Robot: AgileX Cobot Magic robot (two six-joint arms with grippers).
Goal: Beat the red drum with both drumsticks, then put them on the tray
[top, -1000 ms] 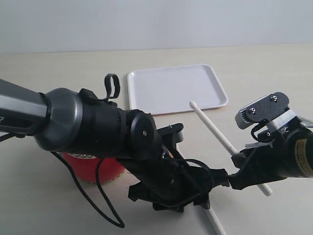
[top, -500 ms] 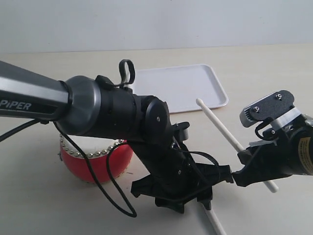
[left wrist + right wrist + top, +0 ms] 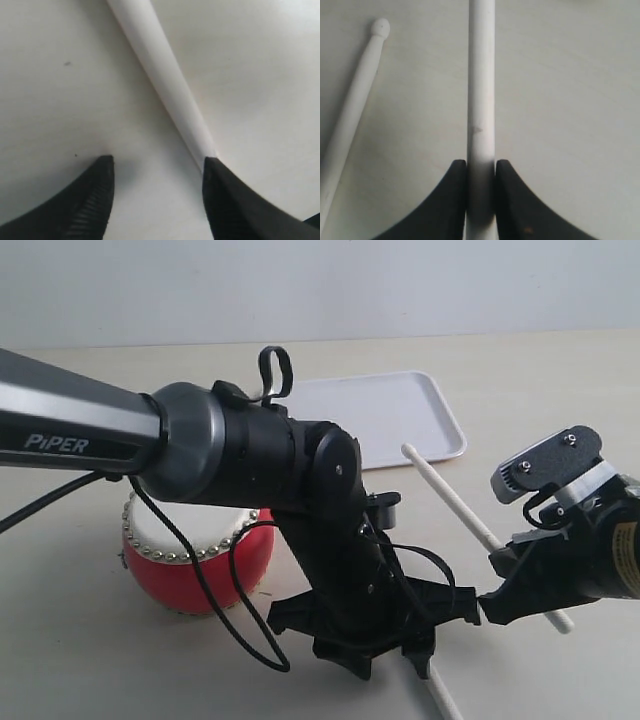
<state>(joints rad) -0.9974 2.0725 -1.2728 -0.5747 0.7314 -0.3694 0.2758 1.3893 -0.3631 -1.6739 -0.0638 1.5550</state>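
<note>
The red drum (image 3: 185, 565) stands at the left, half hidden behind my left arm. At the back lies the white tray (image 3: 395, 415) with nothing on it. One drumstick (image 3: 450, 498) slants up off the table, and my right gripper (image 3: 503, 585) is shut on it near its butt end; the right wrist view shows the stick (image 3: 481, 90) pinched between both fingers. The other drumstick (image 3: 440, 698) lies on the table. My left gripper (image 3: 400, 655) hangs low over it, open. In the left wrist view this stick (image 3: 160, 75) runs to one fingertip (image 3: 220, 185), outside the gap.
The left arm's black cable (image 3: 215, 610) loops down in front of the drum. The lying drumstick's bead tip (image 3: 381, 26) shows beside the held stick in the right wrist view. Bare beige table (image 3: 80, 670) surrounds everything.
My left arm has swung right and risen, uncovering more of the drum. The right gripper has drifted slightly right, still holding its drumstick.
</note>
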